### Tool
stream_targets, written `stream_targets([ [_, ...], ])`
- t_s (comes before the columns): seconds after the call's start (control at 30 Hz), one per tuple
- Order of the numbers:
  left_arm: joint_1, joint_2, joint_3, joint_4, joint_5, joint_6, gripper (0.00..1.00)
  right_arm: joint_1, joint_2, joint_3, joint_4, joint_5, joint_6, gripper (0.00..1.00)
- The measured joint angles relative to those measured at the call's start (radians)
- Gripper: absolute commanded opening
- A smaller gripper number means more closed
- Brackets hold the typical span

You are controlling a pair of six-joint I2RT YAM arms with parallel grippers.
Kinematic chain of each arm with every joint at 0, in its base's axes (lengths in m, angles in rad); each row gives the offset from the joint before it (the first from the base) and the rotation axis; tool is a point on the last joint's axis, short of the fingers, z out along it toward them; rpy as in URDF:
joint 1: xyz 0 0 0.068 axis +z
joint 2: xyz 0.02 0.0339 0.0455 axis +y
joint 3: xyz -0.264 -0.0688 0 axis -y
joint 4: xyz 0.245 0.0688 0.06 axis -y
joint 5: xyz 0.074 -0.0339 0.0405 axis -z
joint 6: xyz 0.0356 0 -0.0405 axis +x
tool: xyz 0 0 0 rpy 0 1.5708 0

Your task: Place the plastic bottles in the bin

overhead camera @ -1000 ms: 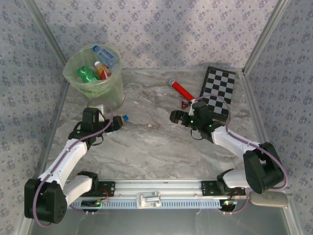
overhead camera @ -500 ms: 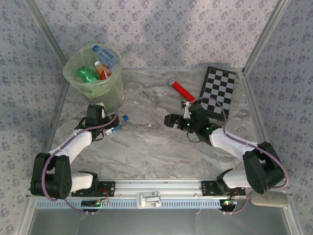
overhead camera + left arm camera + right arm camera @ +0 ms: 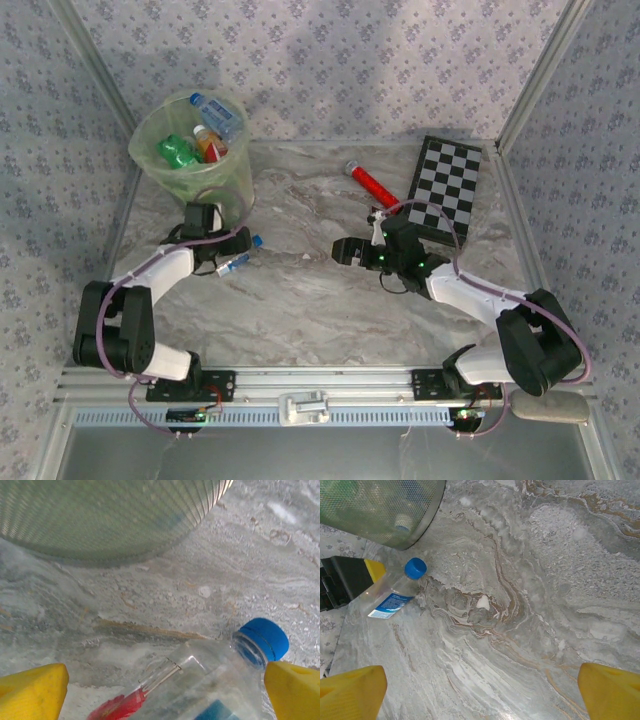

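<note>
Plastic bottles [image 3: 192, 140] lie piled in the bin [image 3: 226, 196] in the top view. One more, a clear bottle [image 3: 236, 262] with a blue cap [image 3: 256, 240], lies on the marble table [image 3: 300, 300] just beside the bin's foot. The left gripper [image 3: 226, 256] is down at it. The right gripper [image 3: 342, 250] hangs mid-table, near the red cylinder [image 3: 368, 183] and the checkerboard [image 3: 447, 180].

From the left wrist, the yellow fingers [image 3: 32, 690] stand spread wide with the bottle between them, gripping nothing yet; the cap sits just beside one finger.

From the right wrist, its own jaws gape wide and empty over bare marble.

The step in hand looks like the pickup: close squarely on the body, then lift over the rim.
</note>
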Motion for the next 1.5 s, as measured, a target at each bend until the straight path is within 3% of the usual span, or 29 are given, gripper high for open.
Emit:
stream_targets([
  [0.57,-0.132,0.035,0.032,-0.145,-0.025,-0.045,0.95,0.000,0.017,0.000,0.000,0.021,-0.001,1.00],
  [0.7,-0.161,0.069,0.055,-0.177,-0.053,-0.050,0.88,0.000,0.016,0.000,0.000,0.022,-0.001,1.00],
  [1.13,-0.205,0.141,0.116,-0.221,-0.099,-0.049,0.53,-0.008,0.006,-0.004,0.000,0.030,-0.001,1.00],
  [1.5,-0.224,0.045,0.151,-0.245,-0.084,-0.063,0.50,-0.016,0.006,-0.007,0.001,0.030,-0.001,1.00],
])
